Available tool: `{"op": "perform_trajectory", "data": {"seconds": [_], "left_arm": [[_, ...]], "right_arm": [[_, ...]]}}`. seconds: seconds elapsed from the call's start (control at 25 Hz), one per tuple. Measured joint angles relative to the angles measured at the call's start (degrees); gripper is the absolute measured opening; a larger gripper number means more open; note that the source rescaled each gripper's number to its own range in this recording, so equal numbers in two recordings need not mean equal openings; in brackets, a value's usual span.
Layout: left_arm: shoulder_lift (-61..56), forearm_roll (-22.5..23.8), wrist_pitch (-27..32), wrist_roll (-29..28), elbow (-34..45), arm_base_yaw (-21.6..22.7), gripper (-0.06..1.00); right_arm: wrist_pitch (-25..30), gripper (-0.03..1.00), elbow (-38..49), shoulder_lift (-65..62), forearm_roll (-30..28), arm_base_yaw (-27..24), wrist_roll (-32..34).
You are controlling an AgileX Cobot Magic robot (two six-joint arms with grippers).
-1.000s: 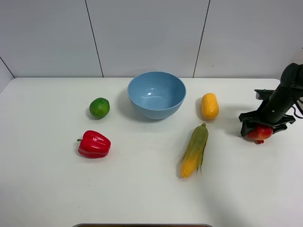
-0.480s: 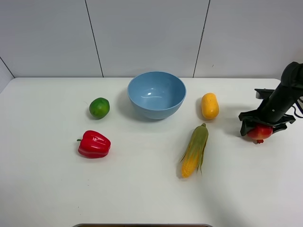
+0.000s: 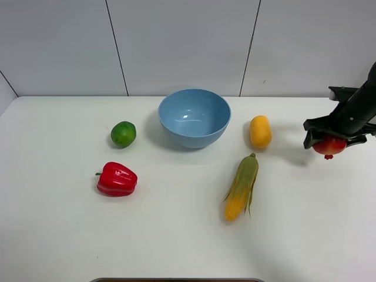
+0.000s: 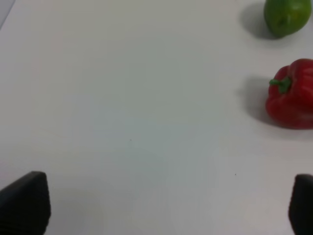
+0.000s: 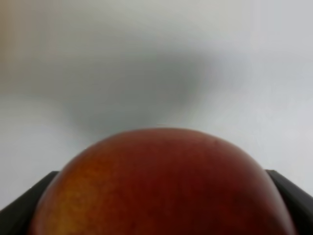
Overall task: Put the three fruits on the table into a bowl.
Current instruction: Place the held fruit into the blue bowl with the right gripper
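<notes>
At the far right, my right gripper (image 3: 329, 138) is shut on the round red fruit (image 3: 329, 145) and holds it clear of the table (image 3: 176, 235). The same red fruit (image 5: 161, 186) fills the right wrist view between the two black fingers (image 5: 24, 205). The light-blue bowl (image 3: 194, 117) stands at the back middle. Just right of it lies the yellow-orange oblong fruit (image 3: 260, 131), and the green lime (image 3: 123, 134) sits to its left. The lime (image 4: 286, 16) also shows in the left wrist view, well beyond my open left gripper (image 4: 161, 205), which has nothing between its fingers.
A red bell pepper (image 3: 117, 179) lies in front of the lime, and the pepper (image 4: 292, 94) also appears in the left wrist view. A corn cob with green husk (image 3: 241, 187) lies in front of the oblong fruit. A grey panelled wall (image 3: 188, 41) backs the table.
My right gripper has risen and shifted back and slightly right, lifting the red fruit off the table. Everything else on the table has stayed put.
</notes>
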Motion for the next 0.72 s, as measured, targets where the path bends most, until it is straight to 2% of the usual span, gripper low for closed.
{"op": "perform_trajectory", "data": {"seconds": [0.36,0.52,0.72], "left_arm": [[0.0,0.0,0.0,0.0,0.0,0.0,1.00],[0.0,0.0,0.0,0.0,0.0,0.0,1.00],[0.0,0.0,0.0,0.0,0.0,0.0,1.00]], "right_arm": [[0.2,0.45,-0.2,-6.6,3.8,1.7,-1.1],[2.3,0.45,-4.4,-6.7,5.0,6.4,-1.9],[2.8,0.45,-11.9,-6.7,5.2,15.4,-2.1]]}}
